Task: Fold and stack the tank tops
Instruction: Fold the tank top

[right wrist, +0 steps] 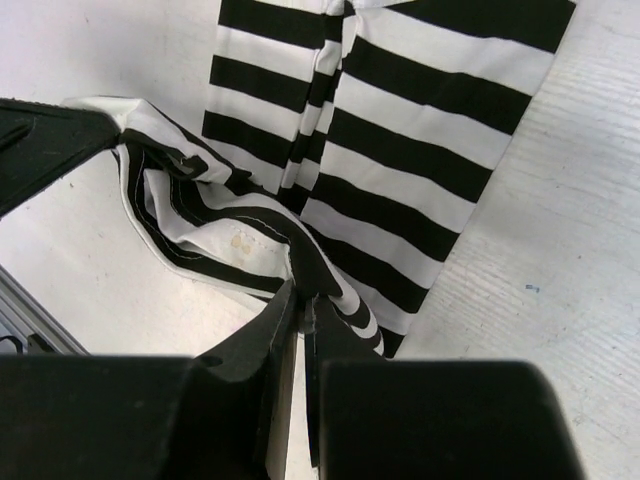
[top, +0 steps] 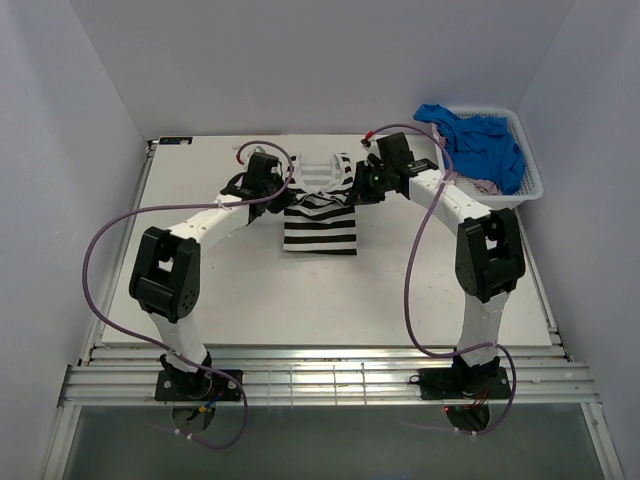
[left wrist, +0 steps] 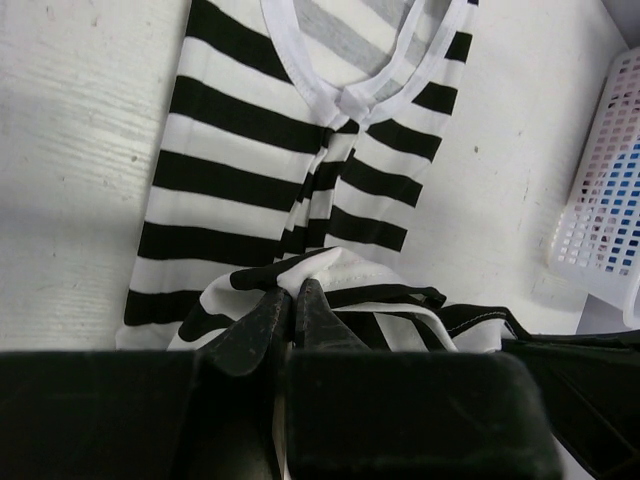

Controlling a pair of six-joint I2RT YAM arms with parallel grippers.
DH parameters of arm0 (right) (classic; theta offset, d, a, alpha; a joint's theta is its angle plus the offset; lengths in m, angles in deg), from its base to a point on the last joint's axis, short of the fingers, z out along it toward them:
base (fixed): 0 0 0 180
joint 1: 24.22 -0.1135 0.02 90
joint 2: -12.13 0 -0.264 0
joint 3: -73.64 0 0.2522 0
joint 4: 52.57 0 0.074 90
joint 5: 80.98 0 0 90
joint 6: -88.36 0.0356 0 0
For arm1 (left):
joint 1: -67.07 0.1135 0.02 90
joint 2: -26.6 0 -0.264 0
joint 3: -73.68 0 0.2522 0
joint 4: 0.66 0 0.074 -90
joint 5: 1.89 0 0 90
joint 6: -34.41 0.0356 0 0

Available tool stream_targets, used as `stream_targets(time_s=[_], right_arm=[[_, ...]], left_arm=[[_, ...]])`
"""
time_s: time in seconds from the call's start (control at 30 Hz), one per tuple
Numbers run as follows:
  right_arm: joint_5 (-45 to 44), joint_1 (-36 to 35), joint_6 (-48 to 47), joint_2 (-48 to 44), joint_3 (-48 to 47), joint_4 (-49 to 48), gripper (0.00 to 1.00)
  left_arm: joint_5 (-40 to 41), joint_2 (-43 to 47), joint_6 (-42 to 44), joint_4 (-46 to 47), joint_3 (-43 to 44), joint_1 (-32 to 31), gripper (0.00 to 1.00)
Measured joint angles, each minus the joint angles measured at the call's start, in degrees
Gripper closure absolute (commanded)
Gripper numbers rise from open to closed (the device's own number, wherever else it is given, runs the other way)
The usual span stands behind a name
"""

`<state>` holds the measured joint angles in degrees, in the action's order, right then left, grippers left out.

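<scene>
The black-and-white striped tank top (top: 320, 228) lies in the middle of the table, partly folded over itself, its neckline toward the far side. My left gripper (top: 291, 186) is shut on a bunched piece of its hem, seen pinched between the fingertips in the left wrist view (left wrist: 295, 290). My right gripper (top: 354, 187) is shut on the other end of that same lifted edge (right wrist: 305, 295). The striped cloth (right wrist: 420, 130) spreads flat beyond it. A bright blue tank top (top: 482, 145) fills the basket, with a bit of pink tank top (top: 487, 186) under it.
A white lattice basket (top: 527, 160) stands at the far right corner of the table; its wall (left wrist: 603, 215) shows in the left wrist view. Purple cables loop from both arms. The table's metal rail edge (top: 320, 375) runs along the near side.
</scene>
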<state>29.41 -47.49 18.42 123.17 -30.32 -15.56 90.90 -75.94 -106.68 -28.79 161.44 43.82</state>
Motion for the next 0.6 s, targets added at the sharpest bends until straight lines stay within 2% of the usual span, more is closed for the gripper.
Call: stream_targets(time_s=[0.6], right_arm=[[2.58, 2.27, -1.42, 10.71, -9.05, -0.66, 0.92]], left_arm=[[-2.08, -10.27, 3.08, 2.43, 6.84, 2.56, 1.00]])
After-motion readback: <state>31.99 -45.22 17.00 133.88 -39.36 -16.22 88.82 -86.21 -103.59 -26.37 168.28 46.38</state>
